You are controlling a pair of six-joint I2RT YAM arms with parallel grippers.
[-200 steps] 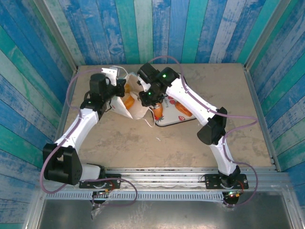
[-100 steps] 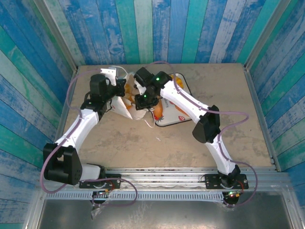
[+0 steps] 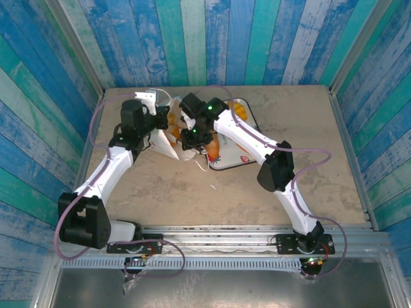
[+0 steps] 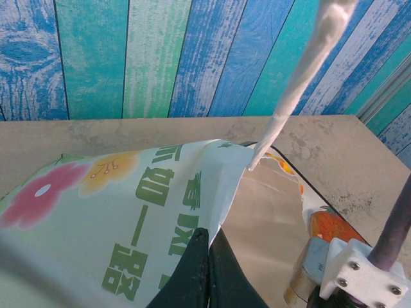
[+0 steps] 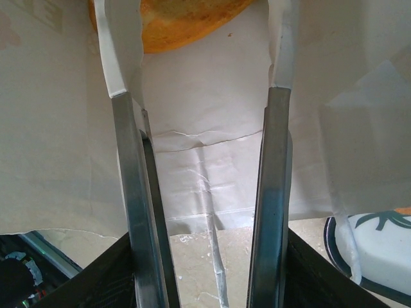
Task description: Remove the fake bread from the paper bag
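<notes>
The white paper bag (image 3: pixel 172 146) lies on its side at the back of the table, mouth toward the right. My left gripper (image 4: pixel 209 239) is shut on the rim of the bag (image 4: pixel 128 212), holding the mouth up. My right gripper (image 5: pixel 209 260) grips metal tongs (image 5: pixel 270 192), its black fingers pressing on both blades. The blades stand spread apart and reach into the bag. An orange-brown piece of fake bread (image 5: pixel 173 19) lies between the white-tipped blade ends, untouched. In the top view the right gripper (image 3: pixel 192 133) is at the bag's mouth.
A white strawberry-print tray (image 3: pixel 243 158) sits just right of the bag with an orange pastry (image 3: pixel 215 149) on it. The bag's loop handle (image 4: pixel 302 70) hangs across the left wrist view. Blue plank walls close in the back and sides.
The right arm has moved left and deeper into the bag's mouth, and the tong blades have spread apart. The left gripper has held still on the bag rim.
</notes>
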